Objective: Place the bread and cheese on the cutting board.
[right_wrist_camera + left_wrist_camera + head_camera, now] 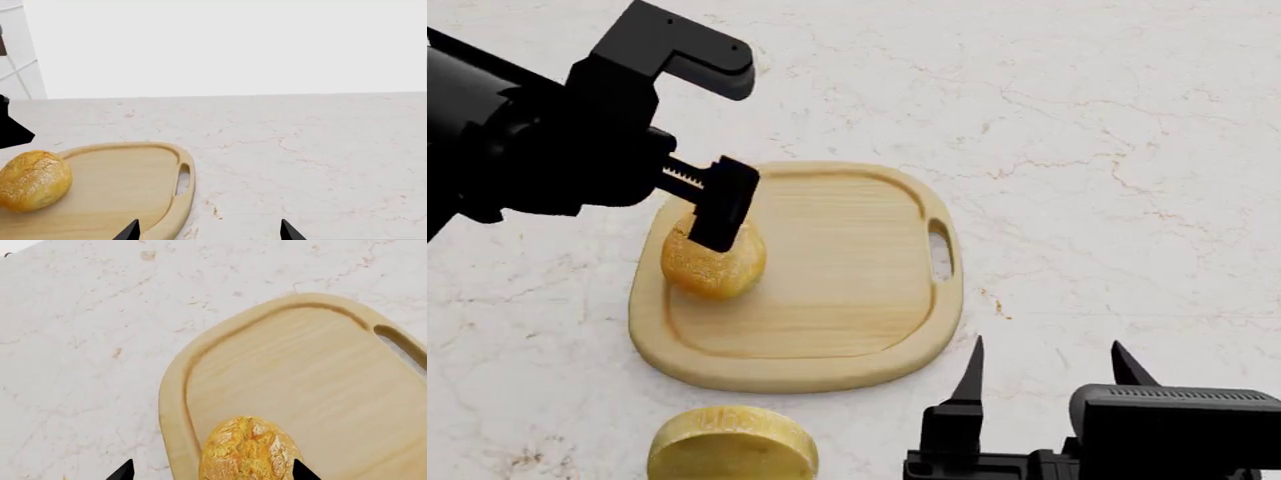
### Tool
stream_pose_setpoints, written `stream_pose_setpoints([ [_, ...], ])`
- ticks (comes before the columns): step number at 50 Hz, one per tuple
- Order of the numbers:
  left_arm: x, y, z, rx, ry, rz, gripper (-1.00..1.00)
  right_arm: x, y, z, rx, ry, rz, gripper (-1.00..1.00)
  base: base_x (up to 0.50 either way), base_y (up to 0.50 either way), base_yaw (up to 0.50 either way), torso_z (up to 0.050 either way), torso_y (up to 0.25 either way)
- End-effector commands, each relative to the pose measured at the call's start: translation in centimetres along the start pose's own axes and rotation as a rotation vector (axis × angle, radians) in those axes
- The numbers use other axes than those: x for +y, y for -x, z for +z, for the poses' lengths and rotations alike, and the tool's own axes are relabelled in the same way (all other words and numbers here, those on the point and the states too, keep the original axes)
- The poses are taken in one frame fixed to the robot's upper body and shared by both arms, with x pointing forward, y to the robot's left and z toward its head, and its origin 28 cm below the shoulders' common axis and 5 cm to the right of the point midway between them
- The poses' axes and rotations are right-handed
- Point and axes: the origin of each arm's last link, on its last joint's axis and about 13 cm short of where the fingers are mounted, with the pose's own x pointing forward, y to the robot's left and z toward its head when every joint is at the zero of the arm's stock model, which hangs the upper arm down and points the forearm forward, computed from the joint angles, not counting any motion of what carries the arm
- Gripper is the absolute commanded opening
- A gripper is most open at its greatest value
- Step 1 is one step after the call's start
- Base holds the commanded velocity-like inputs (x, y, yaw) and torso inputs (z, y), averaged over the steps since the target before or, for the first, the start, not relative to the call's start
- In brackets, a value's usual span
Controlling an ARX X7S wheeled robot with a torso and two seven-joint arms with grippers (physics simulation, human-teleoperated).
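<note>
- The cutting board (827, 290) lies flat on the pale marble worktop (1094, 150), its slot handle at the right end.
- The bread (713, 262) sits on the board's left part, inside the rim groove.
- The cheese (733, 443) lies on the worktop just near of the board's near-left edge, off the board.
- The left gripper (714, 220) hangs over the bread; in the left wrist view its fingers (122, 471) stand spread wider than the roll, one to each side, released and apart from the crust.
- The right gripper (1048, 375) hovers over bare worktop near and right of the board, its fingers (970, 372) parted and holding nothing.
</note>
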Motion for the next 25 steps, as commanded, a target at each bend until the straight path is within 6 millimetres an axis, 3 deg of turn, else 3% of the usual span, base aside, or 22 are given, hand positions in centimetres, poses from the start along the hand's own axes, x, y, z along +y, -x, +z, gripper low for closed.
stream_pose_setpoints([
  [1,0.6,1.0,0.1,-0.107,-0.008,0.016,1.00,0.1,0.0,-0.1,0.002,-0.004,0.005,1.00,0.00,0.00,0.00,0.000,0.000],
  [7,1.4,4.4,-3.4,-0.248,0.015,0.030,1.00,0.2,0.3,0.4,-0.013,-0.002,0.020,1.00,0.00,0.00,0.00,0.000,0.000],
  [11,1.2,6.3,-7.8,-0.298,0.049,0.030,1.00,0.2,0.5,0.9,-0.027,0.005,0.026,1.00,0.00,0.00,0.00,0.000,0.000],
  [13,1.3,6.7,-9.1,-0.306,0.034,0.040,1.00,0.2,0.5,1.1,-0.035,0.004,0.025,1.00,0.00,0.00,0.00,0.000,0.000],
  [14,1.5,7.0,-10.7,-0.350,-0.114,0.082,1.00,0.2,0.7,1.4,-0.044,0.002,0.027,1.00,0.00,0.00,0.00,0.000,0.000],
  [15,1.5,7.3,-11.1,-0.354,-0.103,0.078,1.00,0.1,0.8,1.4,-0.046,0.004,0.024,1.00,0.00,0.00,0.00,0.000,0.000],
  [16,1.4,8.1,-11.3,-0.420,0.042,0.078,1.00,0.1,0.8,1.3,-0.045,0.003,0.022,1.00,0.00,0.00,0.00,0.000,0.000],
  [22,0.1,10.4,-15.2,-0.516,0.105,0.144,1.00,0.3,0.6,1.5,-0.050,0.069,0.034,1.00,0.00,0.00,0.00,0.000,0.000],
  [25,-0.5,11.0,-17.4,-0.478,0.065,0.154,1.00,0.4,-0.1,2.3,-0.026,0.049,0.049,1.00,0.00,0.00,0.00,0.000,0.000],
])
